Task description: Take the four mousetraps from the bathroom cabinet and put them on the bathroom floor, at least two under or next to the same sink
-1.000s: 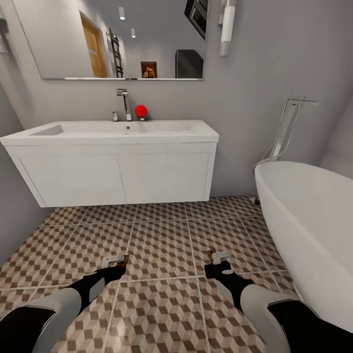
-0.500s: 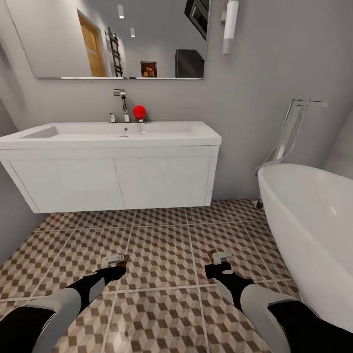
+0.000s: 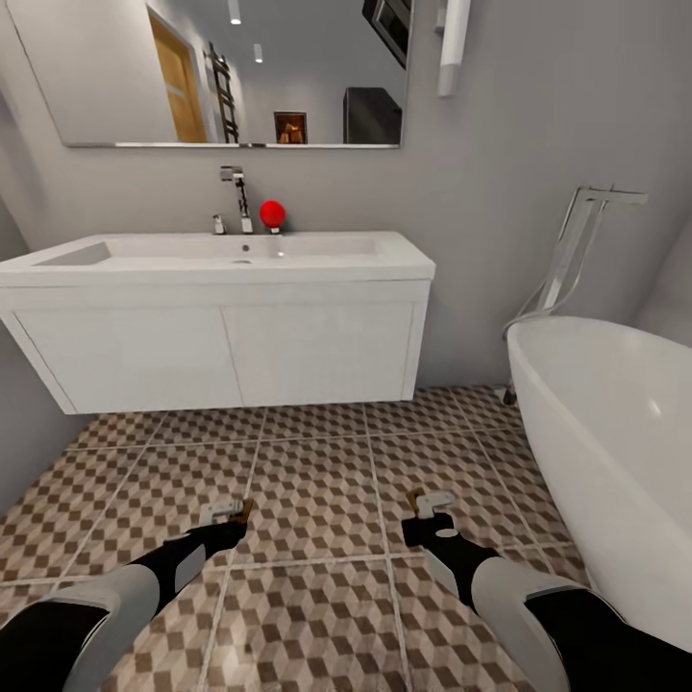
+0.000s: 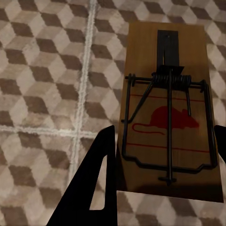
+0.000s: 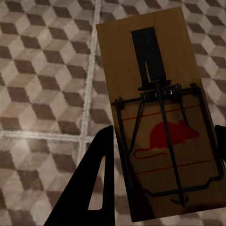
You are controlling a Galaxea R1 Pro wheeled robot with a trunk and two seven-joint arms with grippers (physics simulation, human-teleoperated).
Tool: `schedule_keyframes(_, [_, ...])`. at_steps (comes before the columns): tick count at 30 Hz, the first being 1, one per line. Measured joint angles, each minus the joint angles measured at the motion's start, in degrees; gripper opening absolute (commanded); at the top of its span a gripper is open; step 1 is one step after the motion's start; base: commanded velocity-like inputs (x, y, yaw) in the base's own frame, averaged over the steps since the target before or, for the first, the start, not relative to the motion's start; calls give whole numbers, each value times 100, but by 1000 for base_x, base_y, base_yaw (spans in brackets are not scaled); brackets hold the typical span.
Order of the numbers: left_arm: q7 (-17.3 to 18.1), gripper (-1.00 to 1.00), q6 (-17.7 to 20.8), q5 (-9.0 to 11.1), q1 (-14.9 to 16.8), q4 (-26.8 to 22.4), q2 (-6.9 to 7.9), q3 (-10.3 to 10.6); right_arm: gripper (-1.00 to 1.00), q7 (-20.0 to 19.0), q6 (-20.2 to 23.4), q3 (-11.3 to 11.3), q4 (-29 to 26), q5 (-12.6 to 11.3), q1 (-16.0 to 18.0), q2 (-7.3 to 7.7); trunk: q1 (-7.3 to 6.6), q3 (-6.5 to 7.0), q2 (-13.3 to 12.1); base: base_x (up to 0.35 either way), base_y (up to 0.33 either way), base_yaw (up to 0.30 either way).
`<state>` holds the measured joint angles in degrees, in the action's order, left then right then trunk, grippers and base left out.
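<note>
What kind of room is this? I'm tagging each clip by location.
A bathroom, clearly: a white sink with a chrome tap on a wall-hung vanity under a mirror, a freestanding white bathtub, and cube-patterned floor tiles.

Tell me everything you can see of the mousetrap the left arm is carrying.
The mousetrap is a flat rectangular board of brown wood, printed with a red mouse and thin red lines. On it sit a black wire bar frame, a coiled spring across the middle and a black metal plate at the far end. It sits between the jaws of the left gripper, with the bathroom floor beyond it. In the head view only a brown sliver shows.
</note>
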<state>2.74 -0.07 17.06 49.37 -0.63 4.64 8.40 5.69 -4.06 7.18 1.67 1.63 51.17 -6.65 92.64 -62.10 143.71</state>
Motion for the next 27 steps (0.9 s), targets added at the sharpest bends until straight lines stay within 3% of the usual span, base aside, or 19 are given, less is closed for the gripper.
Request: schedule_keyframes(27, [0, -100, 0, 0, 0, 0, 0, 0, -100, 46, -30, 0, 0, 0, 0, 0, 0, -254, 0, 0, 0, 0])
